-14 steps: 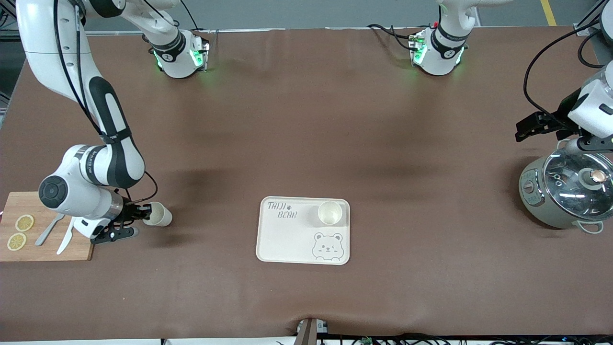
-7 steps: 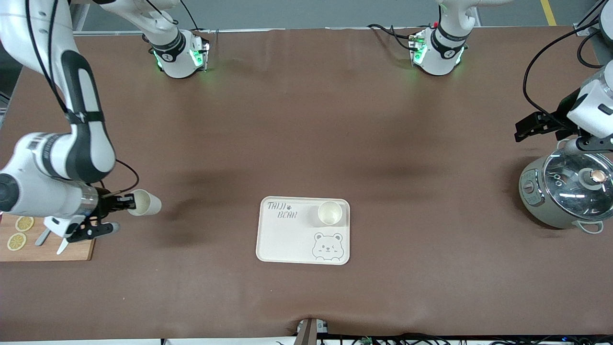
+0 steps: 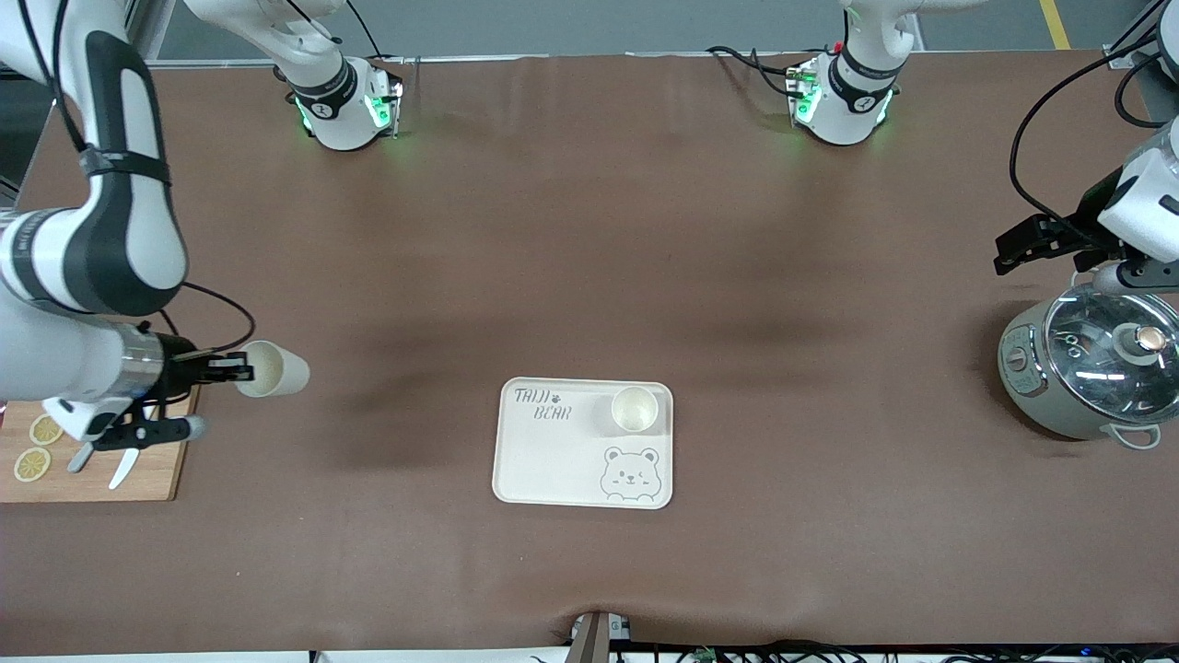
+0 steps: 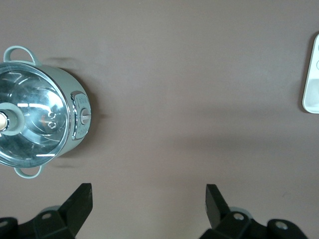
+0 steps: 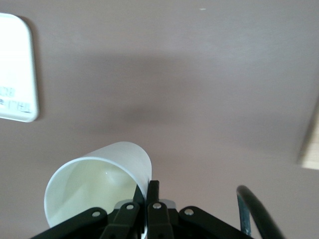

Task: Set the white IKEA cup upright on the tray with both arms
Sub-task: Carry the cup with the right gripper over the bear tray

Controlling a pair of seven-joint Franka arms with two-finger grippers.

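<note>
Right jaws (image 3: 241, 370): mine, pinched together on the rim wall of a white cup (image 3: 272, 369), which I hold on its side in the air over the brown surface (image 3: 589, 276), beside the wooden cutting board (image 3: 152, 470) at the right arm's end. In the right wrist view the cup (image 5: 97, 181) shows its open mouth, my fingers (image 5: 149, 201) gripping its wall. Left jaws (image 3: 1036, 244): mine, standing wide apart, holding nothing, waiting over the surface just beside a grey pot with a glass lid (image 3: 1091, 368) at the left arm's end. Tray (image 3: 543, 460): cream, lettered, with a bear face, lying flat mid-surface, well apart from both jaws. Second white cup (image 3: 635, 409): upright on the tray, just above the bear face. Board contents: two lemon slices (image 3: 37, 447) and pale cutlery (image 3: 120, 470).
</note>
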